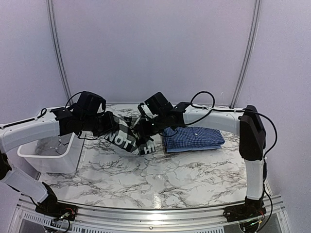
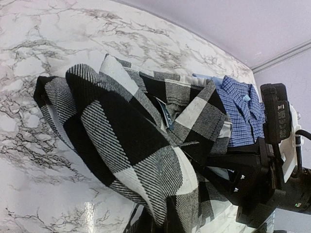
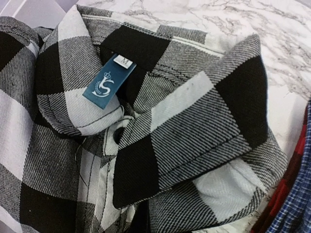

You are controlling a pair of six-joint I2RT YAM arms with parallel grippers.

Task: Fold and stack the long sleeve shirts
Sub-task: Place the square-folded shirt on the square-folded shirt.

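The black-and-white buffalo-check shirt (image 1: 129, 137) hangs bunched between my two grippers above the marble table, its white lettering facing the camera. My left gripper (image 1: 108, 127) holds its left side; the fingers are buried in cloth in the left wrist view, where the shirt (image 2: 131, 141) fills the middle. My right gripper (image 1: 146, 127) holds its right side near the collar (image 3: 194, 121), which carries a blue size label (image 3: 108, 81); those fingers are hidden too. The blue checked shirt (image 1: 193, 138) lies folded on the table just right of the grippers and also shows in the left wrist view (image 2: 243, 109).
A white plastic bin (image 1: 48, 153) stands at the table's left edge, under the left arm. The marble table (image 1: 165, 179) spreads in front of the shirts. The right arm's black wrist (image 2: 265, 170) sits close beside the blue shirt.
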